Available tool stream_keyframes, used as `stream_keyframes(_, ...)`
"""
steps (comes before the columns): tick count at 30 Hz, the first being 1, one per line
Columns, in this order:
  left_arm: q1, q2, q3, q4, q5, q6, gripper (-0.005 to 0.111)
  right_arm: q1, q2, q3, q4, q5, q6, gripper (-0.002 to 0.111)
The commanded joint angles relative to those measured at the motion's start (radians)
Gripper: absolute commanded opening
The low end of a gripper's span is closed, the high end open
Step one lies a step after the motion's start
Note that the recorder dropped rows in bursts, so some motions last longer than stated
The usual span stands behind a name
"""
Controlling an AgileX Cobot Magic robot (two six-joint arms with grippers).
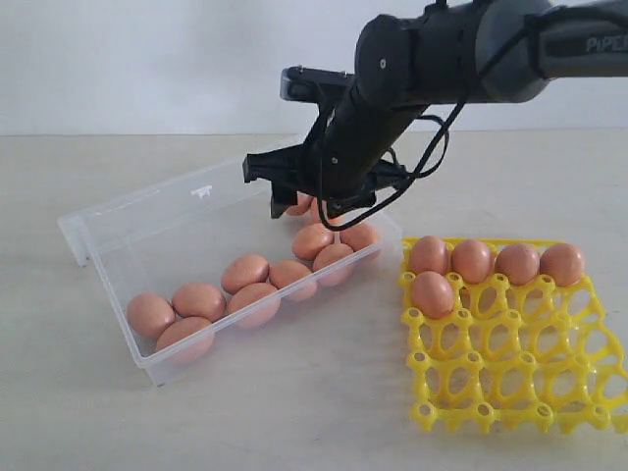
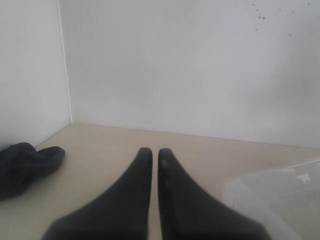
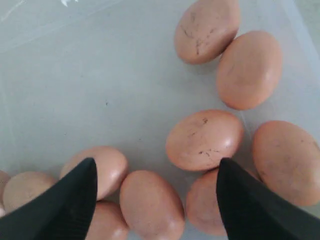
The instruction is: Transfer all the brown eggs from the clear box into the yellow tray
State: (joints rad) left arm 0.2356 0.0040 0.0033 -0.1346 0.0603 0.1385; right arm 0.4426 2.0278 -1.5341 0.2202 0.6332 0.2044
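Note:
The clear box (image 1: 147,231) lies left of centre with several brown eggs (image 1: 245,272) along its near side and right end. The yellow tray (image 1: 510,373) on the right carries several more eggs (image 1: 472,260) in its far cups. My right gripper (image 1: 304,206) hangs open over the box's right end. In the right wrist view the right gripper (image 3: 156,167) has its fingers spread wide above a cluster of eggs, one egg (image 3: 150,202) lying between them, untouched. The left gripper (image 2: 155,152) is shut and empty, away from the eggs, with a corner of the box (image 2: 280,195) beside it.
A dark cloth (image 2: 25,167) lies on the table near the wall corner in the left wrist view. The black right arm (image 1: 442,59) comes in from the upper right above the tray's far side. Bare table (image 1: 314,392) lies in front of box and tray.

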Motion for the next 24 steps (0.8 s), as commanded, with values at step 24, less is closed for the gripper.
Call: stream_keyframes(24,-0.001,-0.004,-0.003,0.0,-0.008,0.002,0.004,-0.004,0.079,-0.003,0.057,-0.023,0.148,0.059)
